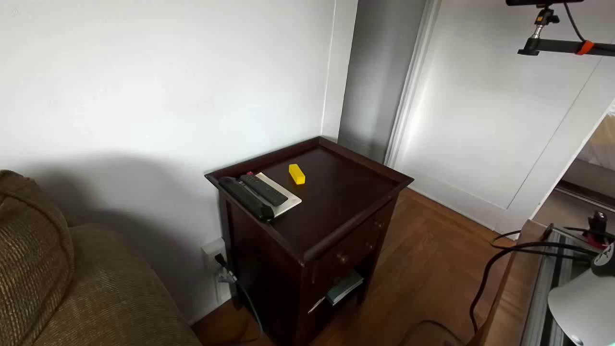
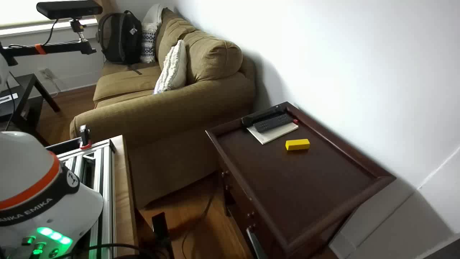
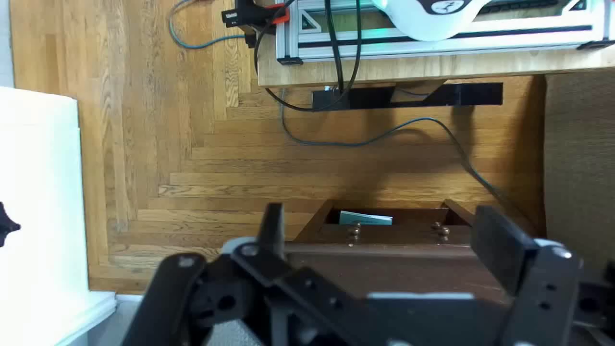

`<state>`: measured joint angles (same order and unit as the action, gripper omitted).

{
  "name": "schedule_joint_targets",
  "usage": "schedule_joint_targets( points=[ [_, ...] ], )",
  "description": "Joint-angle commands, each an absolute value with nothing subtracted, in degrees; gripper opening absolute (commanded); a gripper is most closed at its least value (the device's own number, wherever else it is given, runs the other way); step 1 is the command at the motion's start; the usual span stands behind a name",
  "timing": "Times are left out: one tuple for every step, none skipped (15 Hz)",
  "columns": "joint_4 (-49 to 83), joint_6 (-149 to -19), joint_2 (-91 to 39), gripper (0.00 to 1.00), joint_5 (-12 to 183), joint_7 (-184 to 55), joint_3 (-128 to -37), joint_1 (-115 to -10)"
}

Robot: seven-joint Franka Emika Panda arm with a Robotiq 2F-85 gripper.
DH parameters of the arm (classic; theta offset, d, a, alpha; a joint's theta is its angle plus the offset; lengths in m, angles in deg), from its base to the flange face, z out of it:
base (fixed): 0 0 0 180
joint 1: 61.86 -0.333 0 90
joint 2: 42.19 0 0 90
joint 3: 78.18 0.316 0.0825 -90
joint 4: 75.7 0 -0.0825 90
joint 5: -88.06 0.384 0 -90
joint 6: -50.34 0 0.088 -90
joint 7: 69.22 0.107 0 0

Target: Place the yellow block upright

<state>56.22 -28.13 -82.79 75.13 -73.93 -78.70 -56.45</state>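
Closest of all, in the wrist view, is the gripper [image 3: 383,226], big and black. Its two fingers [image 3: 273,223] are spread wide, well apart from each other. Between them shows the edge of a dark brown little table [image 3: 408,274] with round knobs [image 3: 354,231] on its front. Lower down, in an open shelf, is a flat thing [image 3: 365,218] like a thin book. On top of the little table, in both exterior views, is the yellow block [image 1: 297,175]. It is lying down on a long side. Near it, with a bit of bare tabletop between, is a white pad [image 1: 294,205], and a black remote [image 1: 265,189] lies on the pad. Just beside the remote is a longer black thing [image 1: 246,198], next to the table's raised edge. A tiny red thing [image 2: 295,121], too small to name, peeks out by the remote's end. In an exterior view the robot's white base [image 2: 61,216] has an orange stripe and glowing green lights. Past the little table is a tan couch [image 2: 165,115]. A white pillow [image 2: 173,68] leans against its back, and way at the far end a black backpack [image 2: 120,39] sits upright on the seat.
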Motion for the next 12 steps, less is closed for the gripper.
schedule_joint_targets(
  points=[
    [56.04, -27.79, -82.73, 1.00, 74.60, -73.11, -79.81, -58.12],
    [56.04, -27.79, -82.73, 1.00, 74.60, -73.11, -79.81, -58.12],
    [56.04, -27.79, -82.73, 1.00, 74.60, -73.11, -79.81, -58.12],
    [56.04, -27.79, -82.72, 1.00, 74.60, -73.11, -79.81, -58.12],
    [56.04, -27.79, -82.73, 1.00, 74.60, -73.11, -79.81, -58.12],
    [56.04, -27.79, -82.73, 1.00, 74.60, -73.11, -79.81, -58.12],
    [56.04, -27.79, -82.73, 1.00, 74.60, -73.11, -79.81, -58.12],
    [56.04, -27.79, -82.72, 1.00, 74.60, -73.11, -79.81, -58.12],
    [56.04, -27.79, -82.73, 1.00, 74.60, -73.11, -79.81, -58.12],
    [55.64, -28.28, -81.57, 1.00, 75.03, -72.27, -80.53, -57.41],
    [55.36, -29.56, -80.00, 1.00, 74.78, -70.05, -81.25, -56.09],
    [55.07, -30.26, -78.76, 1.00, 75.03, -69.33, -81.90, -55.86]
  ],
)
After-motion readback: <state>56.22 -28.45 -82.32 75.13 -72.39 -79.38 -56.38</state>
